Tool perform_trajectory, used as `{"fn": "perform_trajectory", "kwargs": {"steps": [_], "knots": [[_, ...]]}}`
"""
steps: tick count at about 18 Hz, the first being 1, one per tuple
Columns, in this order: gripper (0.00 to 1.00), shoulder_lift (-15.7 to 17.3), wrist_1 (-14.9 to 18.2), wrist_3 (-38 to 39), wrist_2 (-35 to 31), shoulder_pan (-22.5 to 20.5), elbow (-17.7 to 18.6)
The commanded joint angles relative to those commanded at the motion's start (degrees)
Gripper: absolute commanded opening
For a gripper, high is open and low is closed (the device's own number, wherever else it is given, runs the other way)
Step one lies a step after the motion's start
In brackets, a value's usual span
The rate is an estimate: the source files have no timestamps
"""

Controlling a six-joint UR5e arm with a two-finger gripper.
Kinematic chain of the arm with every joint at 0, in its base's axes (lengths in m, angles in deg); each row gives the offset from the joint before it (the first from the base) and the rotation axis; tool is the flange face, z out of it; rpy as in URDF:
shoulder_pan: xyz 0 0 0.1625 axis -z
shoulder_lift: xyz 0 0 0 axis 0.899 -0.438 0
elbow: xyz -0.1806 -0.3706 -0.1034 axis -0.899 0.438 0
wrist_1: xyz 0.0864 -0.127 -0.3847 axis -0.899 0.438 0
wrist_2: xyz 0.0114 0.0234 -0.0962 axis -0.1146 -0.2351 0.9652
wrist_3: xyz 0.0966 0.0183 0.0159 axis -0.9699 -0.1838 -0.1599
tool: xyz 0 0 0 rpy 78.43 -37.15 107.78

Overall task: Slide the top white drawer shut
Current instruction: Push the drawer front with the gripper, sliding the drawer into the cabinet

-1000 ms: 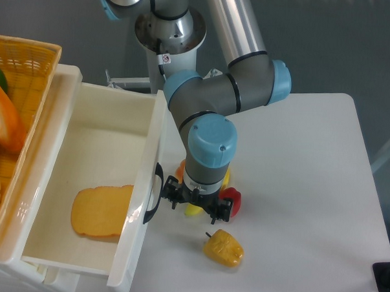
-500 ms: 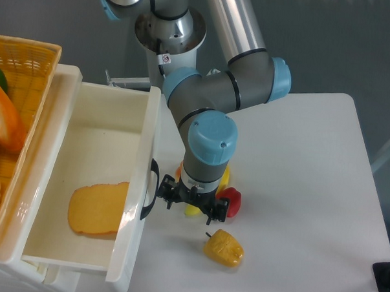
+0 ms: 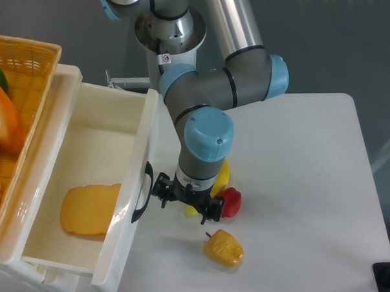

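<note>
Top white drawer (image 3: pixel 84 173) open, handle facing right, long axis near-vertical.

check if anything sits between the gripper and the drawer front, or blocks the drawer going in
Nothing visible does. The gripper is right beside the top white drawer at its black handle. Only a bread slice lies flat inside.

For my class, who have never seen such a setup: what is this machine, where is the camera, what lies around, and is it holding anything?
One fixed camera looks down from above onto a white table. The grey and blue jointed tube is a robot arm; at its lower end is the gripper, close to the black handle of the top white drawer, which stands open with a flat yellow slice inside. On the table lie a yellow pepper and a red piece. A woven basket sits left. Whether the gripper holds anything cannot be told.
</note>
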Motion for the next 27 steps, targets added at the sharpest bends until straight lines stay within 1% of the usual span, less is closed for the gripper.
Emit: {"fn": "perform_trajectory", "kwargs": {"steps": [6, 10, 21, 27], "knots": [[1.0, 0.26, 0.0, -0.09, 0.17, 1.06, 0.09], [1.0, 0.88, 0.26, 0.0, 2.02, 1.58, 0.17], [1.0, 1.76, 0.26, 0.09, 1.58, 6.15, 0.44], [1.0, 1.85, 0.26, 0.09, 1.84, 7.38, 0.97]]}}
